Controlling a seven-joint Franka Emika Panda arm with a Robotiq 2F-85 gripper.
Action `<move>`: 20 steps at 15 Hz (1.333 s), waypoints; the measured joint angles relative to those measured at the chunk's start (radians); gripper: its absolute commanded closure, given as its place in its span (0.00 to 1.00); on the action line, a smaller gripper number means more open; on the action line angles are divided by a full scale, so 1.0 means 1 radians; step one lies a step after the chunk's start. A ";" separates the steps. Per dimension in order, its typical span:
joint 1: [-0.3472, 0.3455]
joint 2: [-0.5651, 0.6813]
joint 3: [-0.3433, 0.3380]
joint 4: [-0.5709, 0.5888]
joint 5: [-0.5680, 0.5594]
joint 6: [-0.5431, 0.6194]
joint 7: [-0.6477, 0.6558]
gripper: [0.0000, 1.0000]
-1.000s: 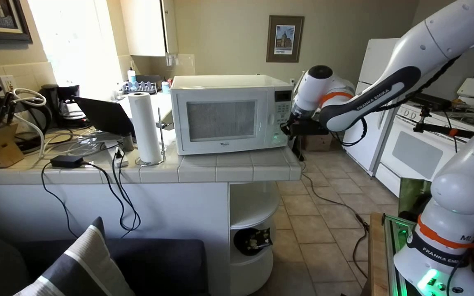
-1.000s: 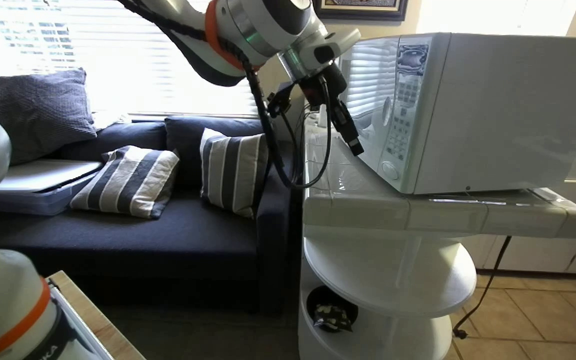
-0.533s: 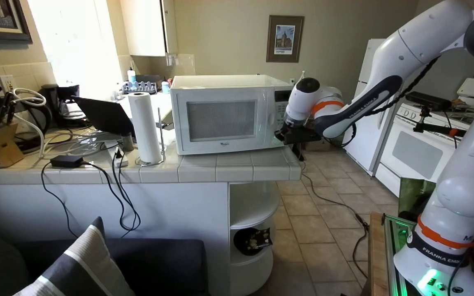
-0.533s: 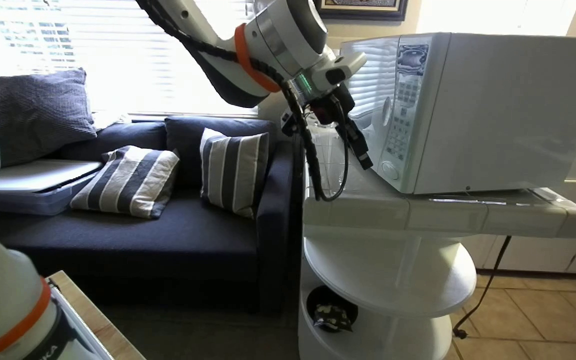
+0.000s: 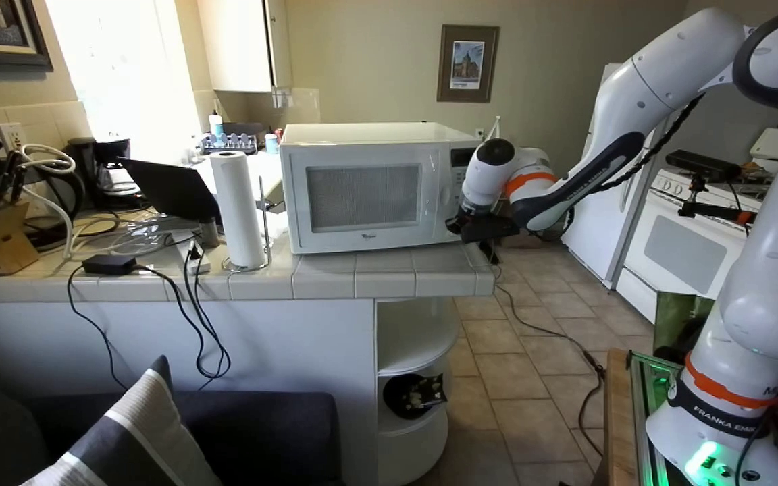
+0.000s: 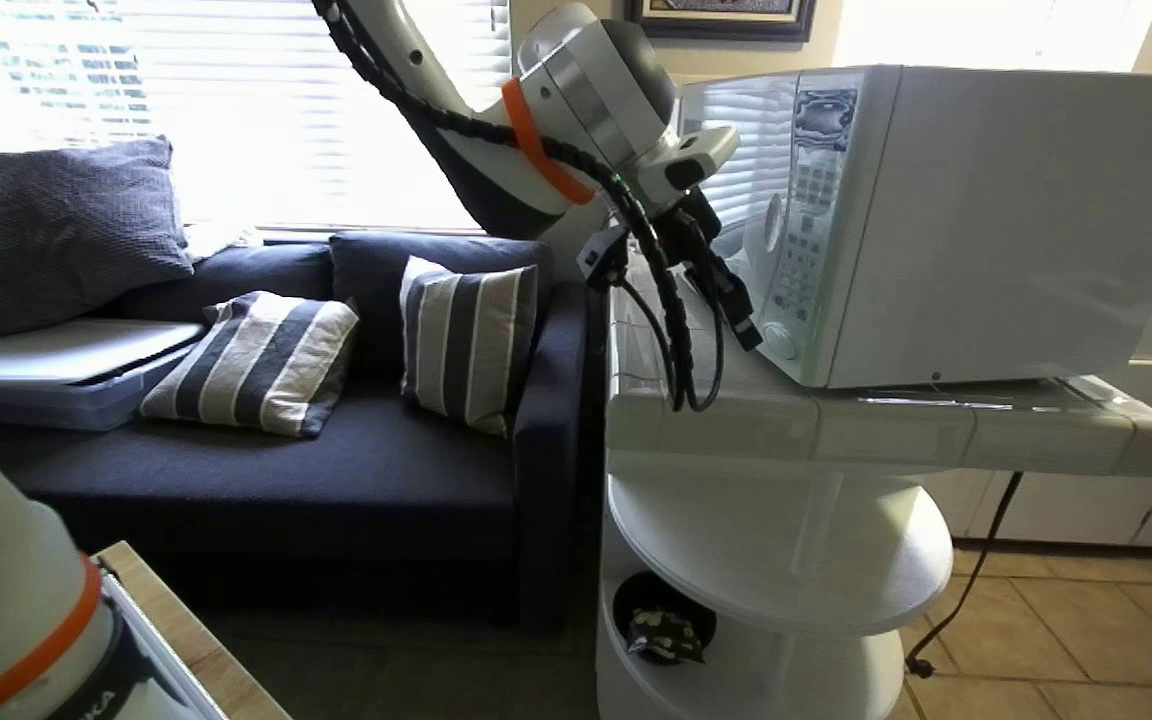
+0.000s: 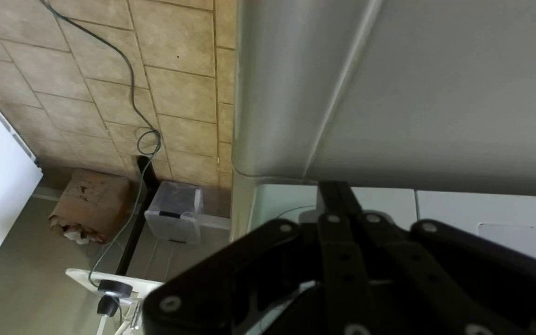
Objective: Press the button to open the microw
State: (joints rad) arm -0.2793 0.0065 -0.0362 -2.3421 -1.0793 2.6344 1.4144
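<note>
The white microwave (image 5: pixel 365 196) stands on the tiled counter with its door closed. It also shows side-on in an exterior view (image 6: pixel 1016 230). Its control panel (image 6: pixel 804 240) carries a keypad and, at the bottom, a round button (image 6: pixel 779 341). My gripper (image 6: pixel 754 338) points down at the panel, its fingertips just beside the round button; I cannot tell whether they touch it. In an exterior view the gripper (image 5: pixel 454 225) covers the panel's lower part. In the wrist view its fingers (image 7: pixel 334 186) are together and empty, in front of the microwave's white front (image 7: pixel 384 200). A thin curved line there is partly hidden by the fingers.
The tiled counter edge (image 5: pixel 396 283) runs under the microwave. A paper towel roll (image 5: pixel 239 212), a black laptop (image 5: pixel 169 189) and cables stand left of it. White shelves (image 6: pixel 786 560) are below the counter. A sofa (image 6: pixel 386 480) stands alongside.
My gripper has moved down and toward the microwave's control panel, its fingertips closing in on the round button. The microwave and its door have not moved.
</note>
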 measured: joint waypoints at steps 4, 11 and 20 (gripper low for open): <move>-0.004 0.028 -0.002 0.019 -0.098 -0.002 0.070 1.00; -0.004 0.051 -0.006 0.035 -0.261 -0.012 0.149 1.00; 0.025 0.060 -0.019 0.021 -0.499 -0.054 0.168 1.00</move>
State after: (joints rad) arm -0.2543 0.0662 -0.0555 -2.3209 -1.5781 2.5806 1.5819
